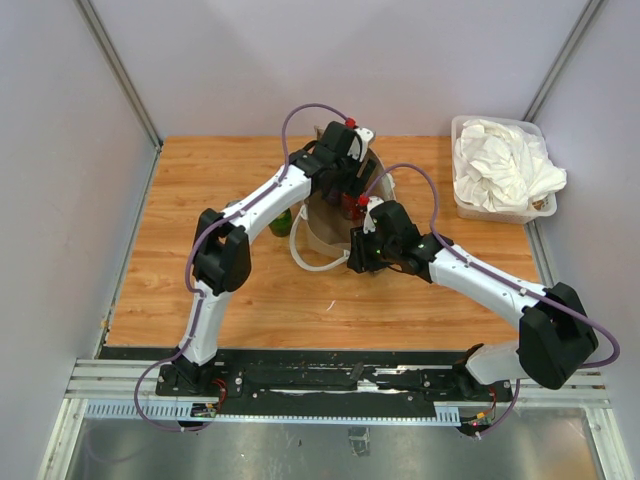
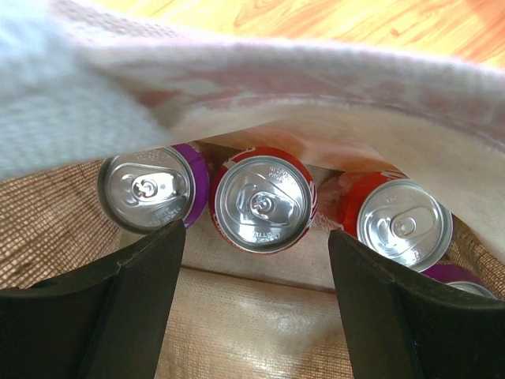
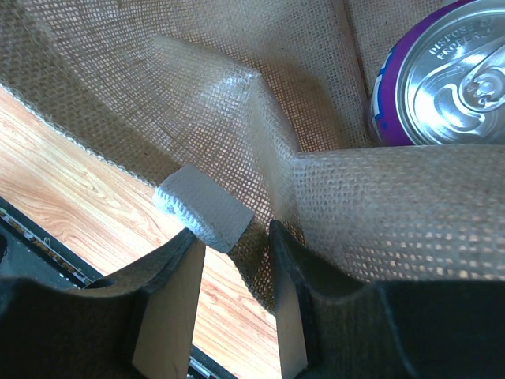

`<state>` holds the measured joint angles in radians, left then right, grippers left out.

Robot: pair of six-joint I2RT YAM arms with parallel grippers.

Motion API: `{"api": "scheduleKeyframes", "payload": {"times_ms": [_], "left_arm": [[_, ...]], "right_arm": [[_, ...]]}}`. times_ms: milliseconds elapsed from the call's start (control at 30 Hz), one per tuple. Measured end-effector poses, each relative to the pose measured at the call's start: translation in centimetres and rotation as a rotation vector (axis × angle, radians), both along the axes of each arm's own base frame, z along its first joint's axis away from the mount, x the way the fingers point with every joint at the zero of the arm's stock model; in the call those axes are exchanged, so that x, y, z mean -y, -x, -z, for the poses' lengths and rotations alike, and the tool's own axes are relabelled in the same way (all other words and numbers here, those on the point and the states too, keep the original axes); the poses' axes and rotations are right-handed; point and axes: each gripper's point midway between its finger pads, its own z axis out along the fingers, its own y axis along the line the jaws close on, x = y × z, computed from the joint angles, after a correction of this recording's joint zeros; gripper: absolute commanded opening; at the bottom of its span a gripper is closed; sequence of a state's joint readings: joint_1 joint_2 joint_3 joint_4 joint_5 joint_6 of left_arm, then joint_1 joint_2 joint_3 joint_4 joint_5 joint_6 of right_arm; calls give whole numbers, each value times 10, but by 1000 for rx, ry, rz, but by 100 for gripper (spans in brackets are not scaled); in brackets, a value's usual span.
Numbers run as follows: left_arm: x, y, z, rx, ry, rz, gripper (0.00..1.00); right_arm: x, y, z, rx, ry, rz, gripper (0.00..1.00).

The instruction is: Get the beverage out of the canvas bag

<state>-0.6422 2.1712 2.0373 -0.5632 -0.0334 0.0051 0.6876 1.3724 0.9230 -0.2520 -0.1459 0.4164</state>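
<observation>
The tan canvas bag stands mid-table with its white loop handles. My left gripper reaches into its mouth. In the left wrist view it is open and empty, just above several upright cans: a purple one, a red one centred between the jaws, and another red one. My right gripper is at the bag's near rim. In the right wrist view it is part open around the rim fabric and white handle patch. A purple can shows inside.
A green container stands on the wood just left of the bag. A clear bin of white cloth sits at the back right. Grey walls close in the table on three sides.
</observation>
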Motion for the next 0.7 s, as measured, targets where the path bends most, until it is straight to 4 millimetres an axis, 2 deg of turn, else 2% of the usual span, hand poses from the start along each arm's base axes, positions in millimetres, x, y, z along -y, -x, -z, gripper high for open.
{"api": "scheduleKeyframes", "payload": {"times_ms": [433,700], "left_arm": [[5,0,25,12,-82,138,78],[12,-2,27,16,-60,159,79]], "right_arm": [[0,0,-1,1,-3,3,40],[0,-1,-2,6,-7,3,40]]}}
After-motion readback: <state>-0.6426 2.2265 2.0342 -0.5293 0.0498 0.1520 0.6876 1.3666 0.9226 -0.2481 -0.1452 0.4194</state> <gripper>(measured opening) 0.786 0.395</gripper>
